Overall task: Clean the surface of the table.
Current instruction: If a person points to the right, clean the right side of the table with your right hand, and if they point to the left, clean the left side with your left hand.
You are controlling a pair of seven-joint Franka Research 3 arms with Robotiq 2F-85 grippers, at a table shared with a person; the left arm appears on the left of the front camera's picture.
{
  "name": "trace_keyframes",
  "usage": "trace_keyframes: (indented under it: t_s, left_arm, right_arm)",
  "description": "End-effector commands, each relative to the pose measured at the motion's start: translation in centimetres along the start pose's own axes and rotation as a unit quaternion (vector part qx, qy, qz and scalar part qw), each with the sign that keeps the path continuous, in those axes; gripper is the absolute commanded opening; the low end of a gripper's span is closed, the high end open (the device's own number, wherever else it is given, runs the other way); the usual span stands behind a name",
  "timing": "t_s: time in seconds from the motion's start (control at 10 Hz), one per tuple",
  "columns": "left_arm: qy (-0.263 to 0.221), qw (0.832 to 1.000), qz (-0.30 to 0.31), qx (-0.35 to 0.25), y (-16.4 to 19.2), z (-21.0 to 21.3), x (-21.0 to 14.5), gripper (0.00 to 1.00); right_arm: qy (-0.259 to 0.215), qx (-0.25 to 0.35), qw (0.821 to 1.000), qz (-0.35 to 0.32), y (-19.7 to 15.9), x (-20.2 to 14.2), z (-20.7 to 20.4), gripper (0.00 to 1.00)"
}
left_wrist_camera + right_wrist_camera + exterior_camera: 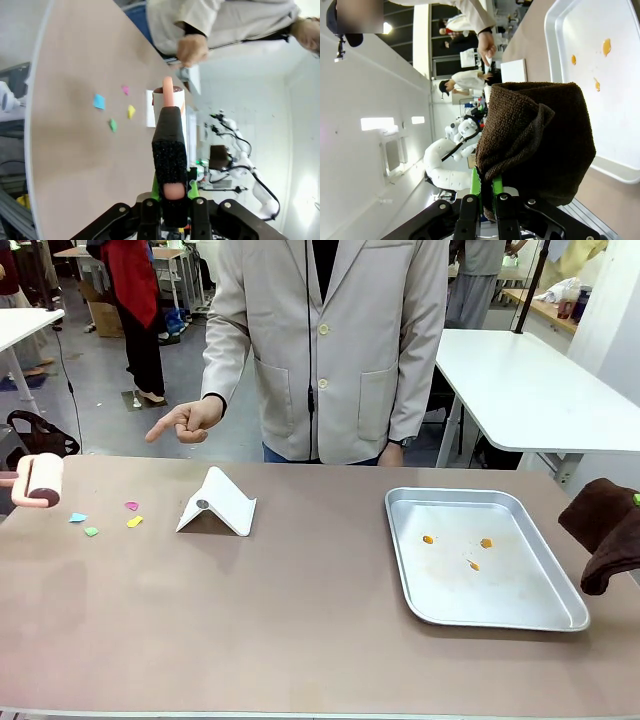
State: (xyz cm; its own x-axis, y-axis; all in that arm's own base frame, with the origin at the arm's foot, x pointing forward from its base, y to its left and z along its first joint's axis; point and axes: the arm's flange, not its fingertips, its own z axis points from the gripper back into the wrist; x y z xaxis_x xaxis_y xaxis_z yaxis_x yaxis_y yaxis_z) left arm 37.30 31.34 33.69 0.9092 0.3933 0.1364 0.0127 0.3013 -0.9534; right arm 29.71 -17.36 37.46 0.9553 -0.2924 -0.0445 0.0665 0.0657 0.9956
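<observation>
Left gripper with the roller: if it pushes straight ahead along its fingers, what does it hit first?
Probably the white folded stand just beyond the lint roller in the left gripper; the paper scraps lie to one side. Depth is unclear.

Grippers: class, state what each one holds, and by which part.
Left gripper: a pink roller, clamped by the end of its handle. Right gripper: a brown cloth, pinched at a bunched fold.
</observation>
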Motion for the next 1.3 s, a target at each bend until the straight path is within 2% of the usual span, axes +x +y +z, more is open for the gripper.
trace_keyframes:
  t_s: [0.0, 0.3, 0.4, 0.6, 0.9, 1.2]
  left_arm:
    - [0.001, 0.998, 0.013, 0.057, -0.9, -0.5, -1.6, 0.22]
    - [0.018, 0.991, 0.045, 0.128, -0.1, -1.9, -2.1, 0.22]
    - [-0.002, 0.988, 0.049, 0.144, 0.2, -2.1, -1.8, 0.22]
    - [-0.007, 0.987, 0.077, 0.141, 0.4, -2.6, -1.1, 0.22]
    - [-0.019, 0.985, 0.072, 0.158, 0.9, -3.5, -1.2, 0.22]
    - [0.005, 0.981, 0.069, 0.182, 2.0, -5.7, -1.8, 0.22]
  right_arm:
    - [0.001, -0.009, 1.0, -0.005, 0.7, -0.2, 0.1, 0.0]
    - [0.001, -0.009, 1.0, -0.005, 0.7, -0.2, 0.1, 0.0]
    - [0.001, -0.009, 1.0, -0.005, 0.7, -0.2, 0.1, 0.0]
    - [0.001, -0.009, 1.0, -0.005, 0.7, -0.2, 0.1, 0.0]
    - [0.001, -0.009, 1.0, -0.005, 0.7, -0.2, 0.1, 0.0]
    - [0.001, -0.009, 1.0, -0.005, 0.7, -0.2, 0.1, 0.0]
